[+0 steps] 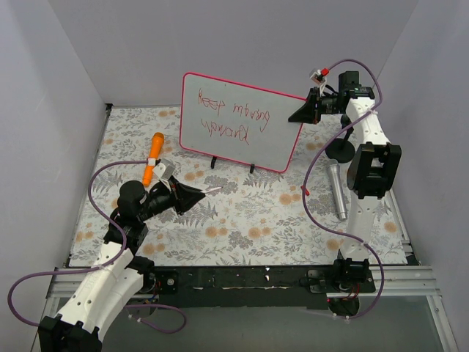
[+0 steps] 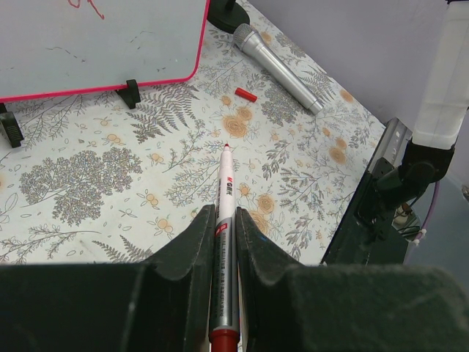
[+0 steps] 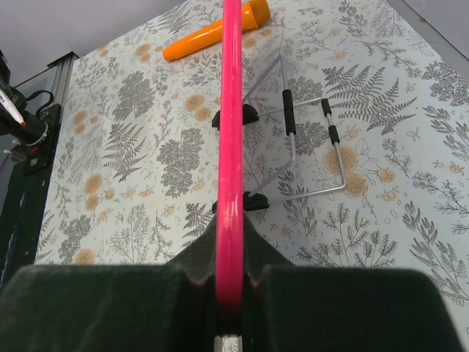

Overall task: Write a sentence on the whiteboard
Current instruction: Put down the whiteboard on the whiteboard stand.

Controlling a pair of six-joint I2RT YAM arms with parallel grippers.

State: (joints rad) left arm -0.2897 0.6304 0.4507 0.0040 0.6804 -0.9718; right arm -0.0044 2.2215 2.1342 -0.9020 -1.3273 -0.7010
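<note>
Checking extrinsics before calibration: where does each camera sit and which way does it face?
Top external: above and behind the bases, looking down on the table; left arm, right arm, whiteboard, microphone.
Left wrist: looks along the left gripper shut on the marker, toward the table's right edge.
Right wrist: looks along the right gripper clamping the whiteboard's frame, toward the orange torch.
Shared: top and left wrist both show the microphone.

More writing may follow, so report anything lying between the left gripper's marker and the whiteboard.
Nothing visible does. Only bare floral cloth lies between the marker held in the left gripper and the whiteboard. The red cap and the microphone lie off to the side of that path.
</note>
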